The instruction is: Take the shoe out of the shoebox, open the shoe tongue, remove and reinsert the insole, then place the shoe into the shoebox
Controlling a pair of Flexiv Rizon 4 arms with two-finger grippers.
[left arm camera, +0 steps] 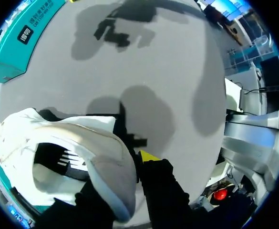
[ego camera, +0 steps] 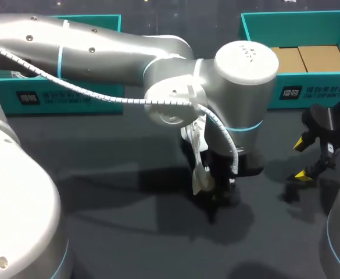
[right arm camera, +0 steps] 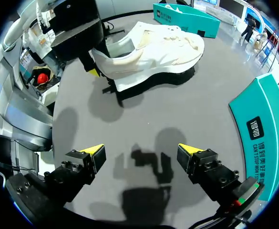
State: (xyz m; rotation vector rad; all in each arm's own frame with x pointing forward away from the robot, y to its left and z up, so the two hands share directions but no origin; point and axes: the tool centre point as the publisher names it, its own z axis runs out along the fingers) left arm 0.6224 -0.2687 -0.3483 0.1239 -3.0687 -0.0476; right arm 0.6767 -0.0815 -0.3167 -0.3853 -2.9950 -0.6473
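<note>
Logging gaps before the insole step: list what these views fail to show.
- Left wrist view: the heel of the shoe hides one fingertip of the left hand.
- Head view: the left arm covers nearly all of the shoe and the inside of the left shoebox.
- No view shows the whole insole.

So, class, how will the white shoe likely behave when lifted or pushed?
The white shoe probably keeps its shape: gripped only at the heel by the left gripper, its toe does not sag. Its broad flat sole suggests it would slide rather than roll or tip.
</note>
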